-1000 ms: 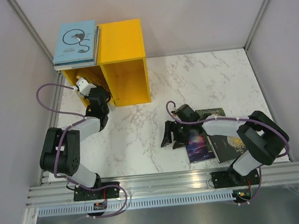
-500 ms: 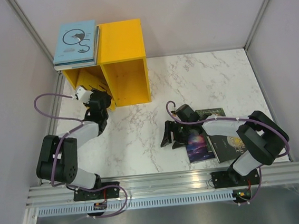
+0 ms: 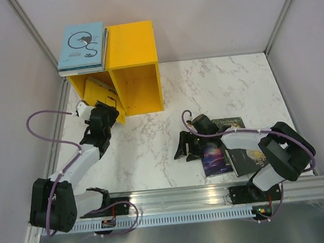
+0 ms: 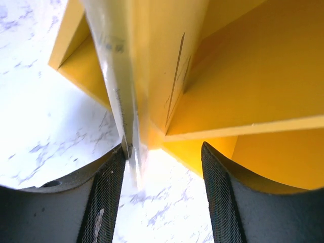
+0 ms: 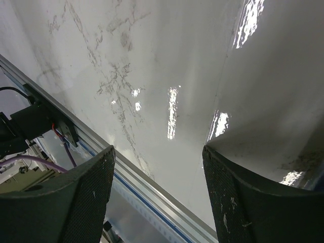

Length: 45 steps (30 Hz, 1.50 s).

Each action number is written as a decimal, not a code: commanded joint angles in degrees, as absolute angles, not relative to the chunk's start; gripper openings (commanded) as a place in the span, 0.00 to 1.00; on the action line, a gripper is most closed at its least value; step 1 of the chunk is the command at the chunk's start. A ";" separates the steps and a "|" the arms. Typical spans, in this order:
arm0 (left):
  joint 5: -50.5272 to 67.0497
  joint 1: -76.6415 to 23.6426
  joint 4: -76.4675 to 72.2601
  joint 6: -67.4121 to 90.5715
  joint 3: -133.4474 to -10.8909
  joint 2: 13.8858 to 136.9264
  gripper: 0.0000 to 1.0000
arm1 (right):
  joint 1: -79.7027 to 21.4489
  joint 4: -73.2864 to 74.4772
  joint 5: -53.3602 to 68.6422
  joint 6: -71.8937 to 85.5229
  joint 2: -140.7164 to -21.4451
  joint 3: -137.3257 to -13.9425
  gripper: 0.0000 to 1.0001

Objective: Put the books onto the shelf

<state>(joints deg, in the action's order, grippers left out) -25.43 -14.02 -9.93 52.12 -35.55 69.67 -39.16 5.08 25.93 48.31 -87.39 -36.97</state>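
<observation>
Now the left gripper (image 4: 162,152) stands well open outside the yellow shelf (image 3: 137,43), one finger just beside the edge of a thin book (image 4: 114,76) leaning in the left compartment; a second ago it was narrower and further in. The right gripper (image 5: 158,152) gapes empty over the marble table (image 3: 233,86). Cover lettering is too small to read.

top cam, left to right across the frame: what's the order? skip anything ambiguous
left gripper → right half of the yellow shelf → right gripper → purple galaxy book → black-and-gold book. The books on the shelf's left half and the grey-green book are left out because they overlap others.
</observation>
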 commanded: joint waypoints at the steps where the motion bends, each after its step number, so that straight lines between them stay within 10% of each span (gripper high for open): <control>1: -23.82 -14.33 -5.11 53.62 -33.85 63.56 0.65 | -39.29 3.52 22.94 48.08 -86.57 -34.72 0.74; 11: -21.10 -14.33 8.42 50.80 -33.31 51.60 0.59 | -39.29 1.58 22.15 49.39 -83.32 -31.82 0.74; 21: -13.19 -14.33 16.07 51.24 -29.80 47.02 0.03 | -39.29 1.23 22.06 49.57 -82.35 -31.29 0.74; 45: -18.90 -14.41 6.16 62.49 -34.88 78.02 0.02 | -39.29 0.44 21.97 48.96 -86.83 -31.02 0.73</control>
